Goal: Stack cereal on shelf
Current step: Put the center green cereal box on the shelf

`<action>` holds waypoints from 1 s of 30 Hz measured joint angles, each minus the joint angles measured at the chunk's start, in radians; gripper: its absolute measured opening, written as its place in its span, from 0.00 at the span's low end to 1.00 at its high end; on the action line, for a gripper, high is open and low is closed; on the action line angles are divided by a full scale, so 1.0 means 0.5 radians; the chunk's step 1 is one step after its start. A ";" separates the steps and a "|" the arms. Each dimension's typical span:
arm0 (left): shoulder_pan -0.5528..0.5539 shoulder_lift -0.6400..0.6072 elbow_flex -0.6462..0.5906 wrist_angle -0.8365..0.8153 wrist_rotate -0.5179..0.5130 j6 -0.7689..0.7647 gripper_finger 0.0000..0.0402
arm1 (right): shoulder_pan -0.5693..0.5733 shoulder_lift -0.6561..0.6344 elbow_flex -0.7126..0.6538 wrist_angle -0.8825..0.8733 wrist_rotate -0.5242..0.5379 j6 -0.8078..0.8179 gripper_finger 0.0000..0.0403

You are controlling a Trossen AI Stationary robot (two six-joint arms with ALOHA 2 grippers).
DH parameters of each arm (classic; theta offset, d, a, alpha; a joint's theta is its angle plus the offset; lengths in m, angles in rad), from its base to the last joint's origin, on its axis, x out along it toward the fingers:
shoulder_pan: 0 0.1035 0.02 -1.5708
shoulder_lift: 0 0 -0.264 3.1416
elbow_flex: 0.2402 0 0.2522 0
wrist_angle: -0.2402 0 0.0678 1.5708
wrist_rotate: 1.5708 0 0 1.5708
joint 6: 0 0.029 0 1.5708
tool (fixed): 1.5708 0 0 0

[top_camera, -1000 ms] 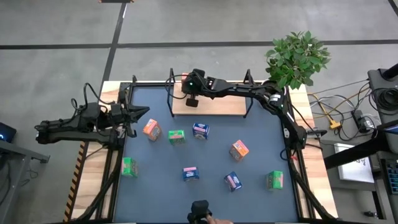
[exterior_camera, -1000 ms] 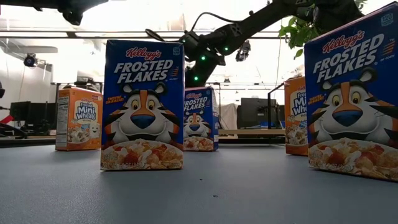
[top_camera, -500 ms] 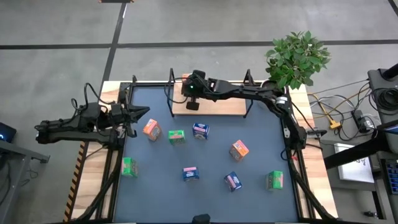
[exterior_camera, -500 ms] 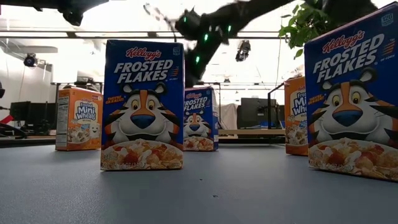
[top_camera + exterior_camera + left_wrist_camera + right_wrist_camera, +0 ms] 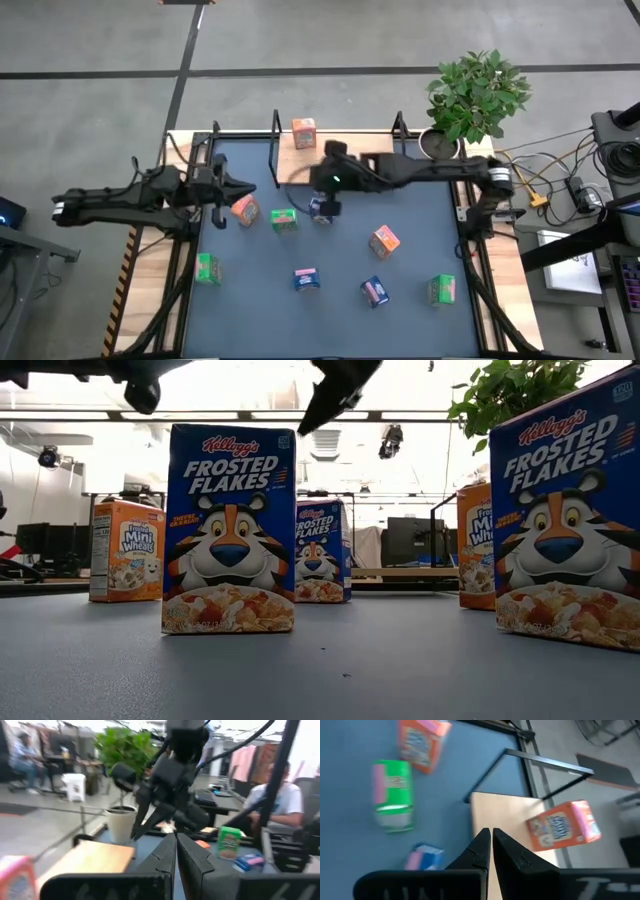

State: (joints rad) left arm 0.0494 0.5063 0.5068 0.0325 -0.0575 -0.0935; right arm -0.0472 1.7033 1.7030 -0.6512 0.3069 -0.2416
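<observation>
One box is down: the orange-and-pink miniature cereal box (image 5: 304, 132) now stands alone at the far left end of the small light-wood shelf with the black metal frame (image 5: 370, 172). A second ago my right gripper (image 5: 322, 208) was over that spot; it has since pulled back toward the near side and hovers above the blue cereal box with the pink-white label (image 5: 318, 211), clenched and empty, the fingers pressed together in its wrist view. So that's one of nine placed, and I'd judge an orange box is next.

The shelved box lies well apart from the claw now, beyond it toward the far edge. The green cereal box (image 5: 284, 220) sits just left of the blue one. My left gripper (image 5: 234, 189) has crept inward at the left side, close to the orange box on the table (image 5: 243, 209), its fingers also shut with nothing between them. The rest are scattered across the dark blue-grey table (image 5: 340, 260).
</observation>
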 joint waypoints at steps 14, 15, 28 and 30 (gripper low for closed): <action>-0.007 0.446 0.027 0.091 0.100 -0.260 0.00 | 0.396 -0.690 -1.210 0.998 0.016 0.045 0.03; -0.009 0.483 0.050 0.102 0.133 -0.292 0.00 | 0.408 -0.736 -1.282 1.071 0.016 0.045 0.03; -0.179 0.966 0.363 -0.267 0.206 -0.393 0.00 | 0.426 -1.313 -1.992 1.943 0.019 -0.398 0.03; -0.210 1.057 0.439 -0.423 0.196 -0.393 0.01 | 0.426 -1.389 -2.058 1.973 0.018 -0.442 0.03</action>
State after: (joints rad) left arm -0.0554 1.0346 0.7261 -0.1788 0.0405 -0.2901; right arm 0.1658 1.0089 0.6739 0.3354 0.3157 -0.4624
